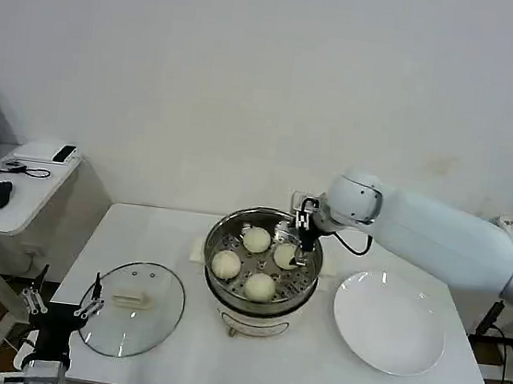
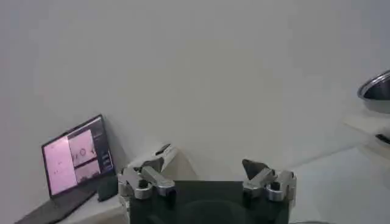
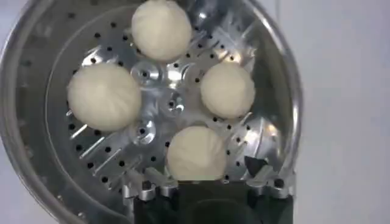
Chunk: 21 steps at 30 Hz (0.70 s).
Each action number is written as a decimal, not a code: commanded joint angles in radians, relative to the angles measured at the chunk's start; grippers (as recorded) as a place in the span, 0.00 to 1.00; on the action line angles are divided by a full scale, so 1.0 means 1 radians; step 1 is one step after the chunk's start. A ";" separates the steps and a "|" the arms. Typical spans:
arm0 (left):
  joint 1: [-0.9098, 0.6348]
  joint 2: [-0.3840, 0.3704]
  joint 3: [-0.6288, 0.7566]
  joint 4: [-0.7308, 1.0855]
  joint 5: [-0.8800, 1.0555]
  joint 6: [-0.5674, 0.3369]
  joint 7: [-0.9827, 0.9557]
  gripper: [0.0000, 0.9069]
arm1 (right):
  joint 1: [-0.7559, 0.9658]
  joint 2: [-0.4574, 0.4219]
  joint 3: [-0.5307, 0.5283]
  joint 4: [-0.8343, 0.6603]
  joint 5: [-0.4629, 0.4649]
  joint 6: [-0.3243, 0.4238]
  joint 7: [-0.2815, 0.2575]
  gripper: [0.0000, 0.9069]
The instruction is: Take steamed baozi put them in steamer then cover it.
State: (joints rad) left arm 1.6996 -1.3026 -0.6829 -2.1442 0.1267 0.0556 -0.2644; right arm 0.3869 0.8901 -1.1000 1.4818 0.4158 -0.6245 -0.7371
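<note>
1. We see all four steamed baozi (image 1: pixel 255 264) on the perforated tray inside the steamer (image 1: pixel 258 305).
2. Our right gripper (image 1: pixel 305 241) hangs over the steamer's far right rim, fingers spread, holding nothing.
3. Our left gripper (image 1: pixel 62 303) waits open, left of the cover (image 1: pixel 132 309), which lies flat on the table (image 1: pixel 292 368).
4. The plate (image 1: pixel 390 323) sits right of the steamer.

No readable text, labels or numbers; laptop screen (image 2: pixel 77 155) content too small to read.

4 cream-white baozi (image 1: pixel 260 286) sit on perforated tray inside open steel steamer (image 1: pixel 215 278). Glass cover (image 1: pixel 132 310) lies flat on surface, on my left.
</note>
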 commanded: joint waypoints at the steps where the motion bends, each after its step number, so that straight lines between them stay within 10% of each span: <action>1: 0.002 -0.001 -0.001 0.005 0.001 -0.002 0.004 1.00 | -0.169 -0.171 0.241 0.186 0.037 0.024 0.303 1.00; 9: -0.007 -0.004 0.014 0.015 0.003 -0.006 0.007 1.00 | -0.799 -0.273 0.782 0.383 -0.037 0.235 0.648 1.00; 21: -0.024 -0.004 0.016 0.062 0.046 -0.029 0.021 1.00 | -1.511 0.069 1.597 0.461 -0.332 0.480 0.610 1.00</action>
State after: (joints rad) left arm 1.6820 -1.3075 -0.6675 -2.1022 0.1524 0.0358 -0.2495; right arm -0.5403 0.7876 -0.1267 1.8404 0.2584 -0.3328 -0.2175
